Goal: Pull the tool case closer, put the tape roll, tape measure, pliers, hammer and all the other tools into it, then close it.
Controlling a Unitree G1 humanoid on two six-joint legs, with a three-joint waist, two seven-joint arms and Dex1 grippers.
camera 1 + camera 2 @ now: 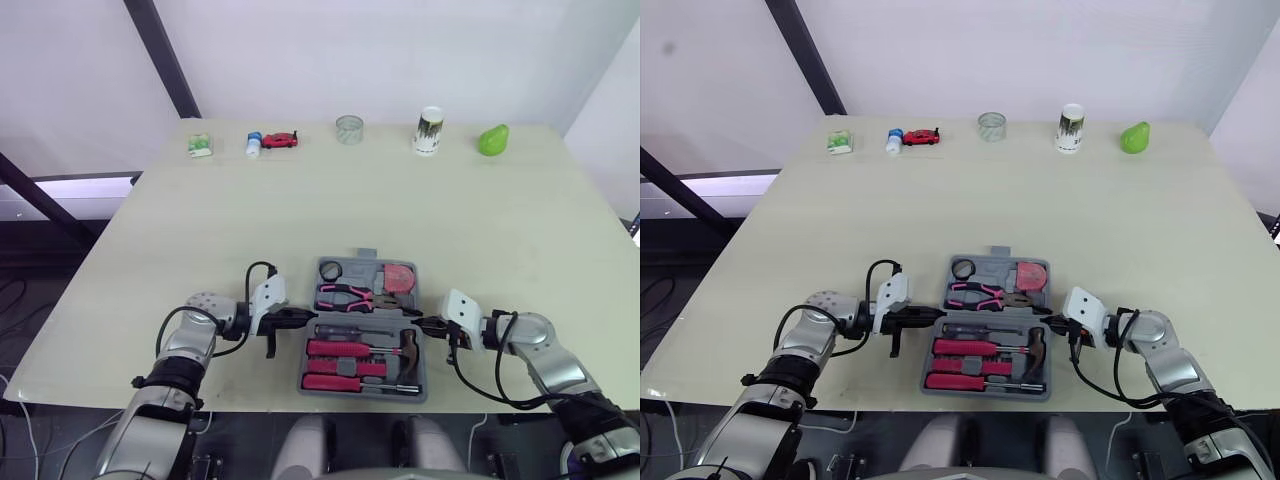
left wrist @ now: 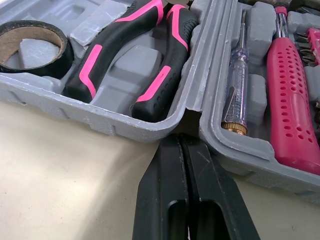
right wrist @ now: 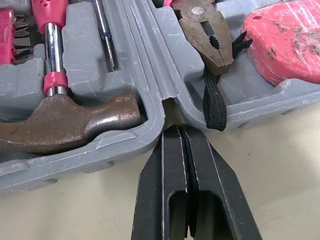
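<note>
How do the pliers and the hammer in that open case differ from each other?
The pliers lie in the far half of the tool case; the hammer lies in the near half. The pliers have black handles with pink stripes; the hammer has a pink grip, a shiny neck and a dark brown head. Both rest in moulded slots.

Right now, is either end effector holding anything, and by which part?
Nothing is held. The left end effector and the right end effector are both shut and empty, tips at the hinge notch on opposite sides of the open tool case.
</note>
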